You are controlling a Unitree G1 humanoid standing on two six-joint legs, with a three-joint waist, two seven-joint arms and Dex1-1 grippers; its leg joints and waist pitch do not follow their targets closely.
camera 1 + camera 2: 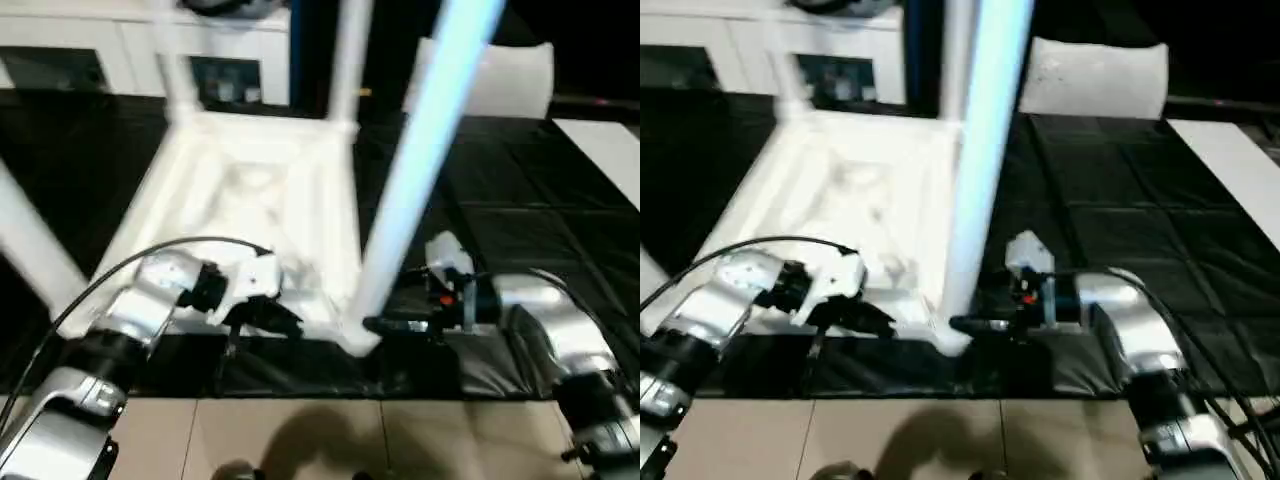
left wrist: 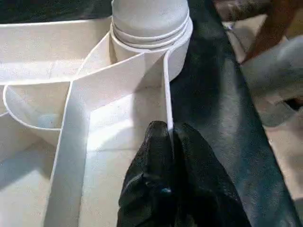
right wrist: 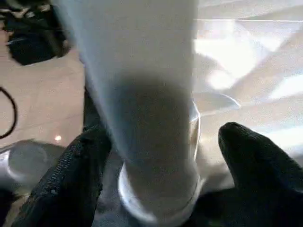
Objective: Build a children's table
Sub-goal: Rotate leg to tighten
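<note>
The children's table lies upside down on the black mat, its white ribbed tabletop (image 1: 250, 190) facing up. Legs stand in the corner sockets: two at the far corners (image 1: 350, 60), one at the near left (image 1: 30, 240), and a long one at the near right (image 1: 420, 150). My left gripper (image 1: 262, 312) is at the tabletop's near edge, shut on a thin white rim wall (image 2: 166, 94) next to a socket. My right gripper (image 1: 385, 325) straddles the base of the near right leg (image 3: 142, 94). Its fingers (image 3: 251, 151) stand open on either side, with a gap on one side.
A white cabinet with dark compartments (image 1: 80, 50) runs along the back. A white pillow-like slab (image 1: 515, 80) sits at the back right, and a white panel (image 1: 605, 150) lies at the right edge. The black mat (image 1: 500, 220) ends at beige floor (image 1: 300, 440) near me.
</note>
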